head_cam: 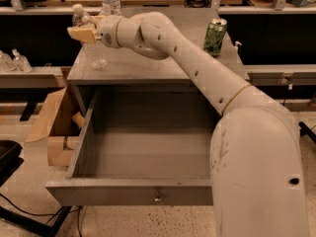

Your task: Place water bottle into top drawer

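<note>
Clear plastic bottle stands on the cabinet top, right at my gripper; can't tell if it's clamped yet. Grasp step, I'd say. Next: lift, carry down-right into the open drawer.

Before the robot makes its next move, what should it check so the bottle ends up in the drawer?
1. Top drawer pulled open: ok.
2. Room inside the drawer, nothing lying in it: ok.
3. Gripper up against the water bottle on the cabinet top: ok.
4. Bottle firmly held: cannot tell.
5. Green can standing well away from the gripper: ok.
</note>
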Controlling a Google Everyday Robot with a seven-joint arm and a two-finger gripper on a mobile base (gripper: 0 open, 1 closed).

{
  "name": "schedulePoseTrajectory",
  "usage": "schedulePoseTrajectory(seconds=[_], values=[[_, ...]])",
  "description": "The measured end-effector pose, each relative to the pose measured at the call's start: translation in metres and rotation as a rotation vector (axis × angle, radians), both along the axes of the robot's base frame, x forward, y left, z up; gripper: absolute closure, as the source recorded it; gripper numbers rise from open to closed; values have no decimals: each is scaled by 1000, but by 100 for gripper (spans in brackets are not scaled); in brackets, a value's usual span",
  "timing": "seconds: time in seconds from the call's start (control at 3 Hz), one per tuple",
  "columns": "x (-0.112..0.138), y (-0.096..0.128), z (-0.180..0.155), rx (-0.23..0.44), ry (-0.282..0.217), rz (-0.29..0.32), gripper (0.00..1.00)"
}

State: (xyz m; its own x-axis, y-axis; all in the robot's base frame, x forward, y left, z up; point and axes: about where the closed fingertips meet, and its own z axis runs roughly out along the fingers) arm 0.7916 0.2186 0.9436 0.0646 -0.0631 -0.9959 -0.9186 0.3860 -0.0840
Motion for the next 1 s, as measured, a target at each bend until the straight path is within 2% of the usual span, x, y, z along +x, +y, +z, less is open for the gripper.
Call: schedulePoseTrajectory(seconds=[0.33,0.67,1.0], values=[[-1,3,0,0,0,4,86],[-2,6,0,0,1,8,100],[-15,2,14,-17,-9,34,100]])
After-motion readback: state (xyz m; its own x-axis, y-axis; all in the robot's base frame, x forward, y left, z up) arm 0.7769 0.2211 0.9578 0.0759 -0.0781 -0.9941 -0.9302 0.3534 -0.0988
